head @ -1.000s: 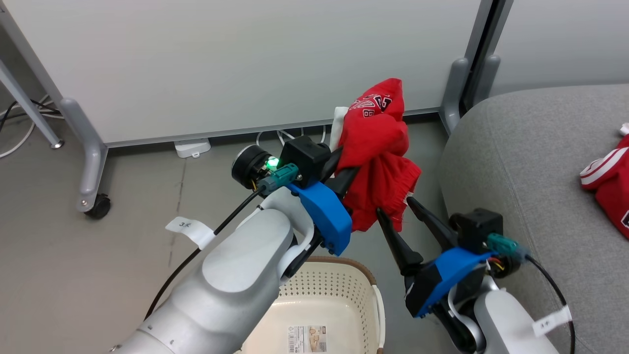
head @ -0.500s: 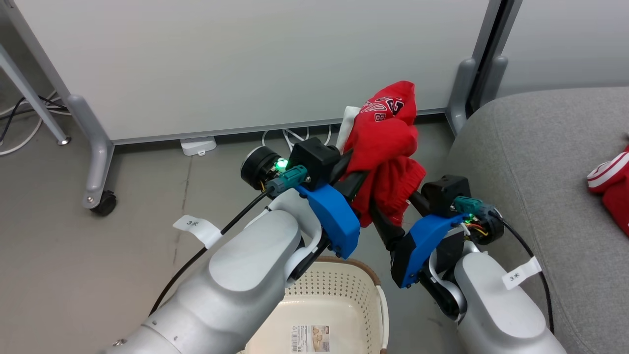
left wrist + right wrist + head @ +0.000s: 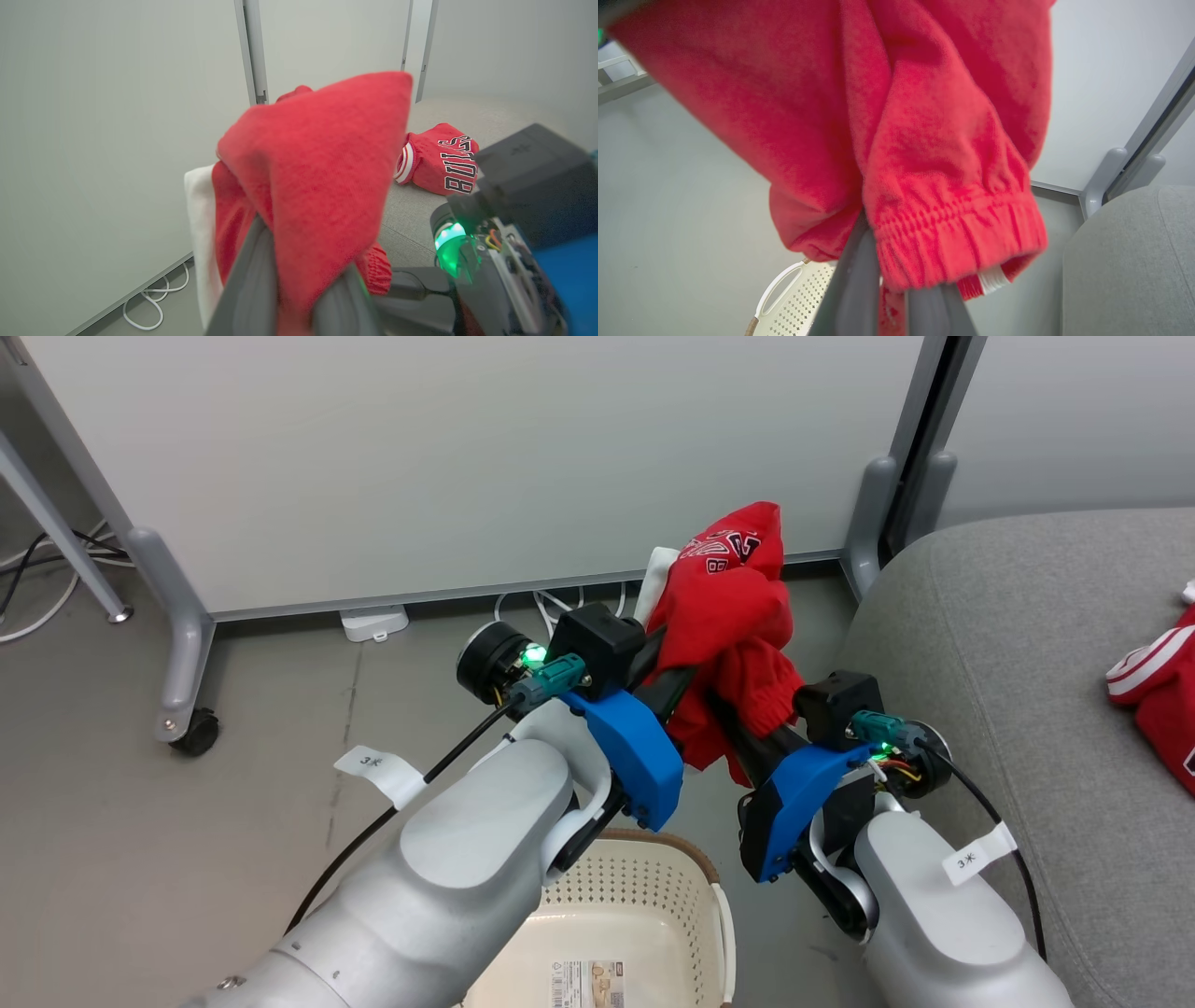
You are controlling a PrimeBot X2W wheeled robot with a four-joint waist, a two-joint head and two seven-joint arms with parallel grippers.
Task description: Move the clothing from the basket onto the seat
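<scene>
The bunched red fabric garment (image 3: pixel 728 616) with white trim and navy-and-white lettering hangs in the air, above the floor and between the basket and the seat. I have it pinched from both sides. My left gripper (image 3: pixel 670 674) has its two long dark fingers drawn narrow on the upper folds, and in the left wrist view the cloth drapes over both of them. My right gripper (image 3: pixel 747 733) is clamped tight on the lower part. In the right wrist view the fingers sit close together, right at the gathered elastic hem with its bit of white trim.

Below my forearms, the cream-white perforated plastic laundry basket (image 3: pixel 698 863) with a brown woven-look rim stands on the grey floor (image 3: pixel 140 821). A printed label is visible on its bottom.

To my right is the large light-grey upholstered sofa cushion (image 3: pixel 1008 616). A second red garment with white striped trim (image 3: pixel 1153 691) lies on it, well apart from the held one.

Behind everything stands a white partition panel (image 3: pixel 467 457) on grey castor legs, with white cables (image 3: pixel 551 602) looped at its foot
</scene>
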